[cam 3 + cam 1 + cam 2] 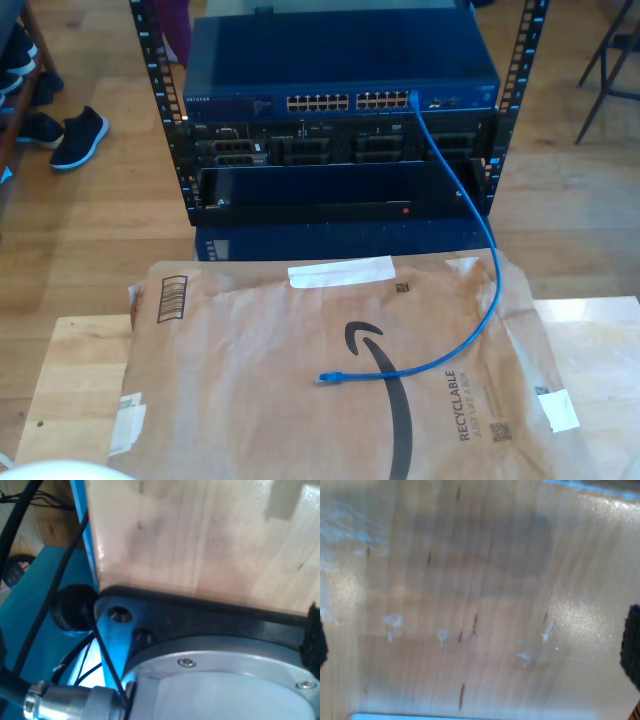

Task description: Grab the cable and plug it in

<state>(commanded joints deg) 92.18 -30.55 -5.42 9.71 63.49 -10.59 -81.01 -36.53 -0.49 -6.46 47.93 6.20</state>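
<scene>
The cable (470,300) is thin and bright blue. One end is plugged into a port at the exterior view's right end of the port row on the blue network switch (340,70), which sits at the top of a black rack (340,160). From there it hangs down past the front of the rack, curves over the edge of the brown paper envelope (300,390) and ends in a small blue plug (328,379) lying loose near the middle of the paper. The envelope carries a black curved-arrow smile logo, the words "RECYCLABLE" running sideways, a barcode patch near the exterior view's left edge and white labels. The switch has small white lettering at its front left in the exterior view (too small for me to read). The envelope lies on a pale wooden table (80,370), and dark shoes (70,135) stand on the floor at the exterior view's left.

The first wrist view looks at pale wood, black wires and a round metal robot base (225,680); a dark bit of my first gripper (312,640) shows at the edge, and I cannot tell how its jaws stand. In the second wrist view, dark tips of my second gripper (632,645) show at both edges over bare scuffed wood, wide apart, holding nothing.
</scene>
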